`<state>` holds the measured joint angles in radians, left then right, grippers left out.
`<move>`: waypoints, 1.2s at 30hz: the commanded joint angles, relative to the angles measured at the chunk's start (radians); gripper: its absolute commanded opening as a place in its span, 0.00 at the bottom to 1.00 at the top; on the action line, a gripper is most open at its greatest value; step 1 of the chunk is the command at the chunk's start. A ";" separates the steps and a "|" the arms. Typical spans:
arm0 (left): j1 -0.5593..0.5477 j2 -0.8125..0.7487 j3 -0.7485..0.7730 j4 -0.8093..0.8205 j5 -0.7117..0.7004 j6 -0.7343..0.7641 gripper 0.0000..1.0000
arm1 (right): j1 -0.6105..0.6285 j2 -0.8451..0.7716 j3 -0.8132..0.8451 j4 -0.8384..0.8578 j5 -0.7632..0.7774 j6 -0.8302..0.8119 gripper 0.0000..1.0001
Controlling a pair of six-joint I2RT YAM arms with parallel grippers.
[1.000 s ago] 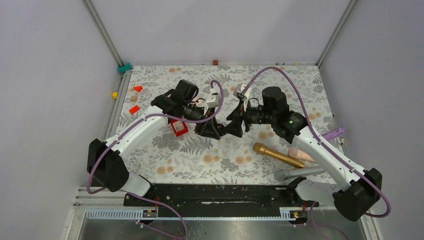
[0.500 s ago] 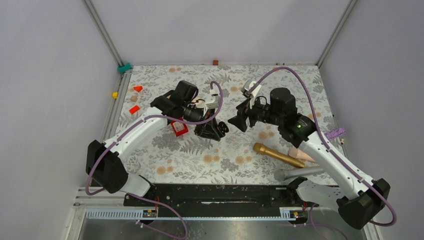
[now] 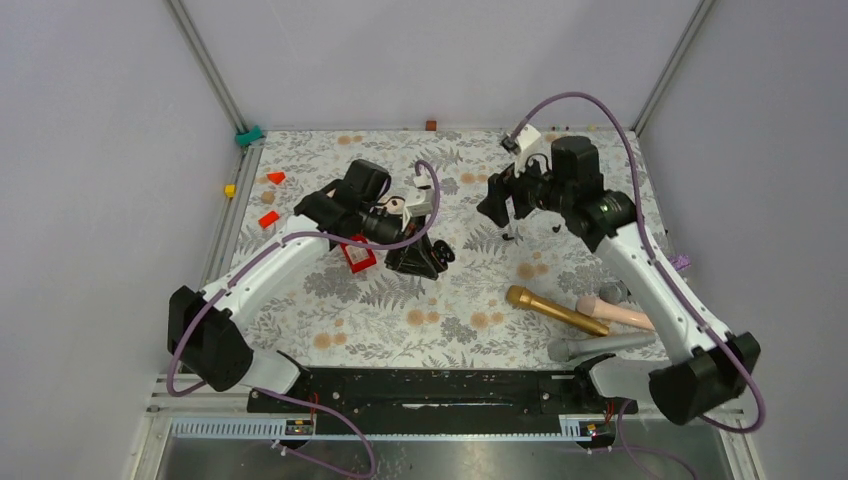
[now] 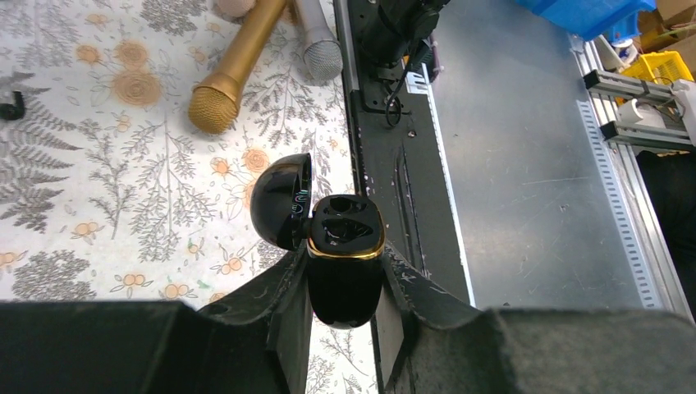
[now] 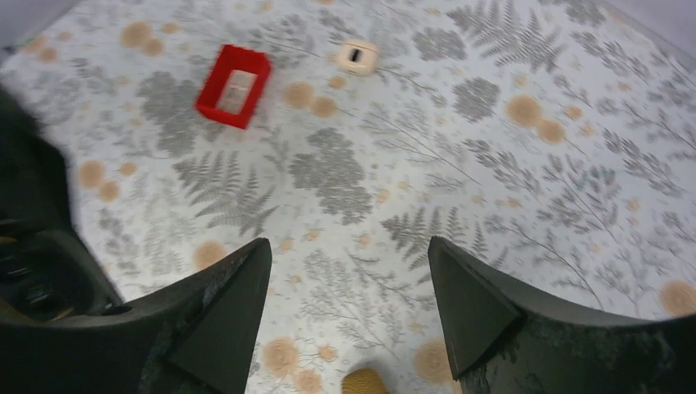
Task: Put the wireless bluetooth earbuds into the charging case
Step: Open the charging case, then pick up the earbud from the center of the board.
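Note:
My left gripper (image 3: 424, 262) is shut on the black charging case (image 3: 438, 253) near the middle of the mat. In the left wrist view the case (image 4: 345, 254) sits upright between the fingers (image 4: 283, 304), its gold-rimmed top showing two dark sockets and its lid (image 4: 279, 201) swung open to the left. My right gripper (image 3: 497, 205) is open and empty, held above the mat at the back right; its wrist view (image 5: 347, 244) shows mat and the tip of the gold microphone between the jaws. Tiny black bits that look like earbuds lie under it (image 3: 513, 238) (image 3: 553, 228). One of them (image 4: 8, 105) is cut by the left wrist view's edge.
A red box (image 3: 357, 255) lies beside the left gripper and shows in the right wrist view (image 5: 234, 86), with a pale block (image 5: 357, 56) nearby. Gold (image 3: 556, 311), pink (image 3: 615, 311) and grey (image 3: 598, 346) microphones lie at the front right. Orange-red bits (image 3: 268, 218) lie at the left.
My right arm has drawn away from the case, swinging back and to the right with its gripper open. My left gripper has stayed in place, holding the case.

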<state>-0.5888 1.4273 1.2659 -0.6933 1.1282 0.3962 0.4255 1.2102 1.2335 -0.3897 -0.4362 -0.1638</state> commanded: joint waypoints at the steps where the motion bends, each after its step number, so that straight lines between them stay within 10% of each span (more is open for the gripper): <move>1: 0.050 -0.067 0.019 0.022 0.012 0.033 0.00 | -0.059 0.156 0.118 -0.187 0.109 -0.082 0.77; 11: 0.221 -0.144 0.011 -0.070 0.042 0.142 0.00 | -0.211 0.490 0.318 -0.457 0.402 -0.097 0.73; 23: 0.229 -0.254 -0.161 0.185 0.034 -0.052 0.00 | -0.244 0.652 0.275 -0.340 0.743 -0.278 0.59; 36: 0.228 -0.232 -0.169 0.184 0.036 -0.053 0.00 | -0.239 0.754 0.294 -0.305 0.751 -0.273 0.57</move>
<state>-0.3614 1.1961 1.1019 -0.5564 1.1305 0.3477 0.1757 1.9324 1.4948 -0.6964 0.2947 -0.4316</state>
